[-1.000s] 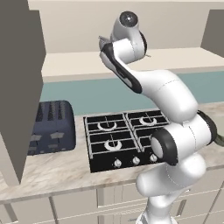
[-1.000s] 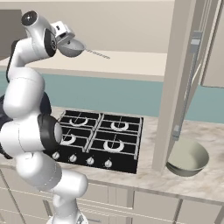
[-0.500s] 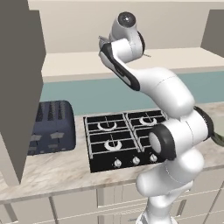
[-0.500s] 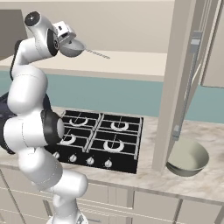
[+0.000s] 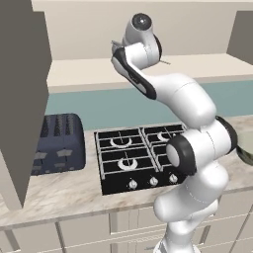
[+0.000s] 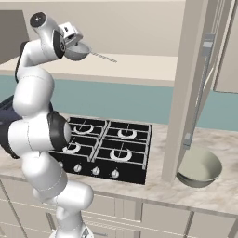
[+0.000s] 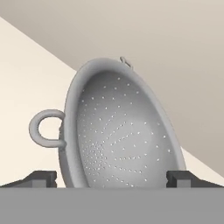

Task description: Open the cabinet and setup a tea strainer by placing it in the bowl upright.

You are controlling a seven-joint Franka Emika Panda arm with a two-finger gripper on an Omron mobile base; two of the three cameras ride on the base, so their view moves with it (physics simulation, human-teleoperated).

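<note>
No text, label, brand, number or sign can be read anywhere. The black four-burner gas hob [image 6: 100, 148] carries a row of small round knobs along its front edge, but no markings by them are legible. The dark blue slotted toaster [image 5: 57, 143] has faint pale patches on its side, too blurred to read as lettering.

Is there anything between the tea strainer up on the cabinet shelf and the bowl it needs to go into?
Yes. The open cabinet door stands on edge between the tea strainer, resting high at the left on the cabinet shelf, and the bowl on the counter at the right. The door's lower edge comes down just beside the bowl.
</note>
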